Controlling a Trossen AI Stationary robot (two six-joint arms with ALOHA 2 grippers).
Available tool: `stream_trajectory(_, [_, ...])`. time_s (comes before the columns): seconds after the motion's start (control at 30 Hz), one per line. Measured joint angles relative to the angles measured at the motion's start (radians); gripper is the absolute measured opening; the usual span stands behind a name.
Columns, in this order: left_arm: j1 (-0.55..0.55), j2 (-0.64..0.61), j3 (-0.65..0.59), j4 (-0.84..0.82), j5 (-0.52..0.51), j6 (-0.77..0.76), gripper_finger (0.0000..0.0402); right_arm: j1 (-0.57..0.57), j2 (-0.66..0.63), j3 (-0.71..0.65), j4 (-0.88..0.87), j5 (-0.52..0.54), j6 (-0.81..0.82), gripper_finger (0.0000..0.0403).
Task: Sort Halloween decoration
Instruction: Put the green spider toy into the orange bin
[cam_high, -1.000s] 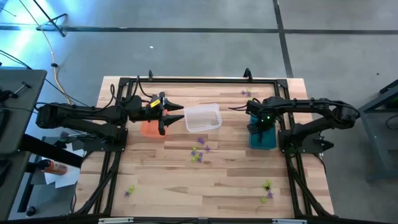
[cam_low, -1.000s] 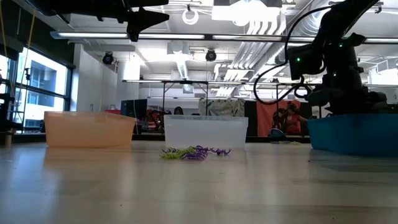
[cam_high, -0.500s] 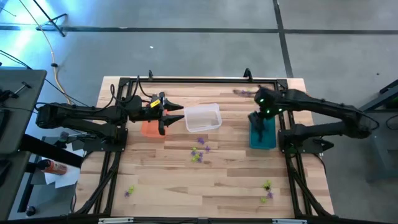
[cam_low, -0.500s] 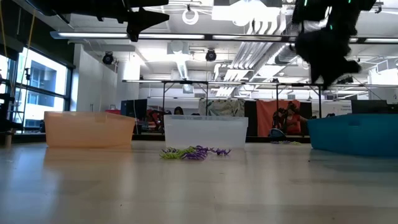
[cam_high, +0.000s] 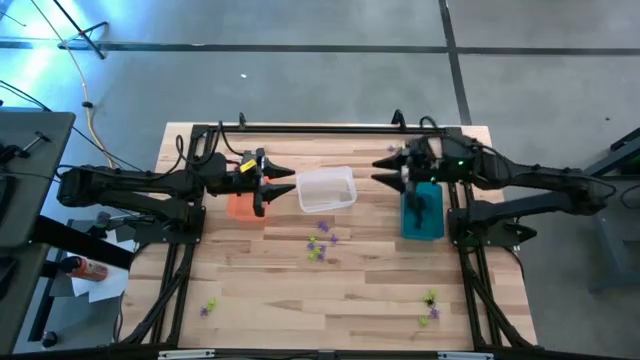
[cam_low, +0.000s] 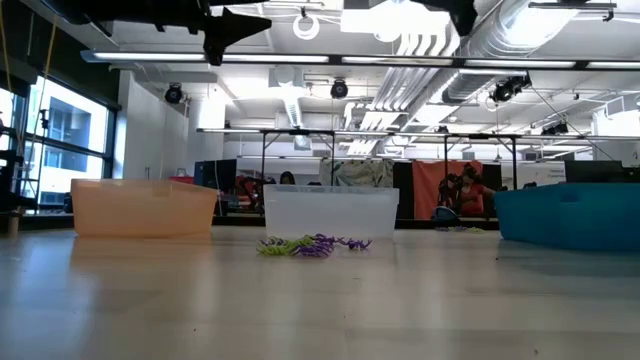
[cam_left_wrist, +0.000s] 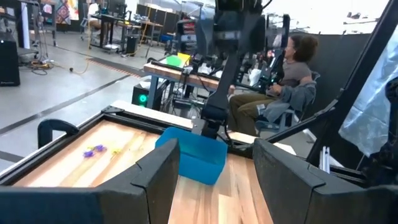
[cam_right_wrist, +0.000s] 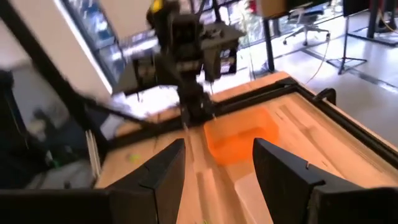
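Small purple and yellow-green Halloween decorations lie loose on the wooden table: a cluster (cam_high: 320, 243) (cam_low: 312, 245) at the middle, some (cam_high: 430, 305) near the front right, some (cam_high: 207, 307) at the front left, and a purple one (cam_left_wrist: 94, 150) by the far edge. My left gripper (cam_high: 290, 182) (cam_left_wrist: 216, 149) hovers open and level between the orange bin (cam_high: 238, 206) and the clear bin (cam_high: 326, 189). My right gripper (cam_high: 382, 170) (cam_right_wrist: 217, 149) is open and empty. It is raised, points toward the table's left, and stands just beyond the teal bin (cam_high: 422, 212).
The three bins stand in a row across the table's middle: orange (cam_low: 143, 208), clear (cam_low: 330, 211), teal (cam_low: 570, 215). A black frame (cam_high: 300, 128) runs round the table's edges. Bare wood lies in front of the bins. A seated person (cam_left_wrist: 292, 68) shows beyond the table's right end.
My right gripper has risen out of the teal bin, where it pointed down. It has tipped up to level, pointing toward the table's left, and has shifted toward the far edge. My left gripper has kept still.
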Motion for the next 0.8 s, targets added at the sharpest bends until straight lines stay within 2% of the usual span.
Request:
stream_trajectory(0.37, [0.001,0.0,0.001,0.023,0.005,-0.006,0.019,0.016,0.057,-0.001,0.011,0.018,-0.092,0.0183])
stream_trajectory(0.43, [0.001,-0.001,0.021,-0.021,0.043,-0.009,0.019,0.016,0.057,-0.001,0.011,0.018,-0.089,0.0183])
stream_trajectory(0.53, [-0.013,-0.018,0.112,-0.218,0.132,-0.01,0.019,0.016,0.057,-0.001,0.012,0.018,-0.071,0.0183])
stream_trajectory(0.63, [-0.073,-0.018,0.233,-0.592,0.153,-0.01,0.019,0.016,0.057,-0.001,0.012,0.018,-0.041,0.0183])
stream_trajectory(0.7, [-0.14,-0.013,0.298,-0.822,0.155,-0.01,0.0186,0.016,0.057,-0.001,0.011,0.018,-0.04,0.0183])
stream_trajectory(0.8, [-0.279,-0.011,0.335,-1.076,0.167,-0.059,0.0175,0.016,0.057,-0.001,0.011,0.018,-0.038,0.0183])
